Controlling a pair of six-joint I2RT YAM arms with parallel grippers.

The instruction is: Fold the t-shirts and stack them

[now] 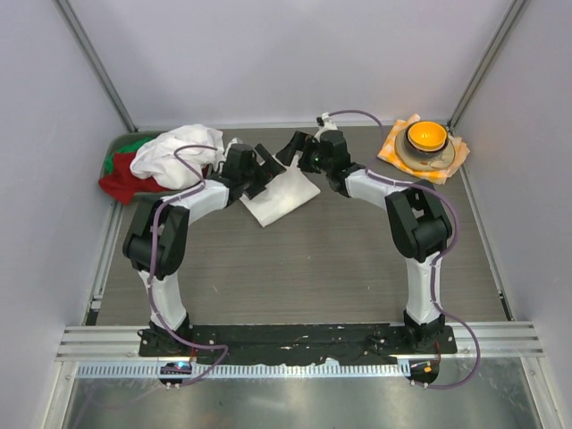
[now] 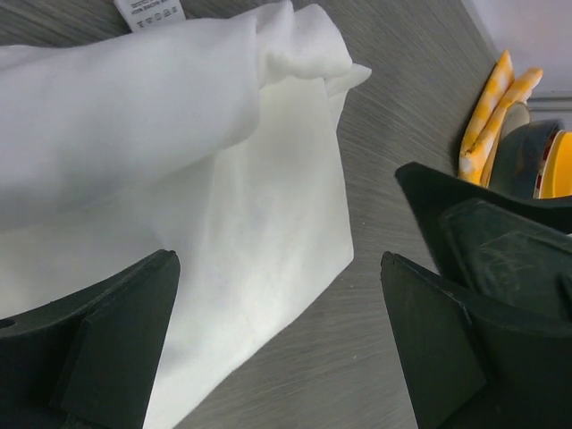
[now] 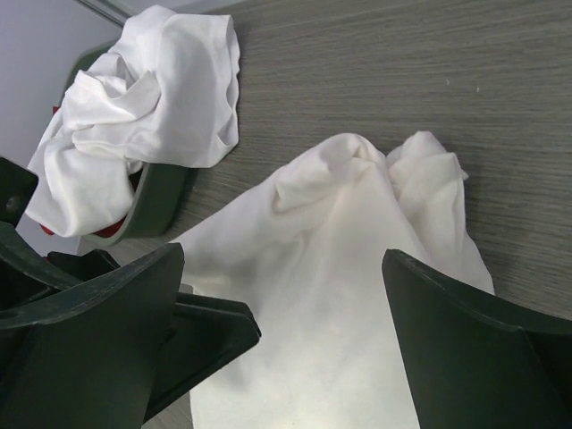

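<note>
Folding stage: left gripper (image 2: pixel 277 266) and right gripper (image 3: pixel 281 259), jaws wide apart and empty, hover over the partly folded t-shirt (image 1: pixel 280 198) at mid-table, whose bunched edge probably needs pinching flat next, while a second t-shirt (image 1: pixel 170 159) lies crumpled on the green bin (image 3: pixel 159 197).

Both the left arm (image 1: pixel 192 201) and right arm (image 1: pixel 375 185) stretched forward, wrists angled inward and close together, jaws wide apart

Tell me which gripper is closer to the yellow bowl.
Right. The right gripper is over the white shirt, left of the yellow bowl; the left gripper is further left still.
</note>
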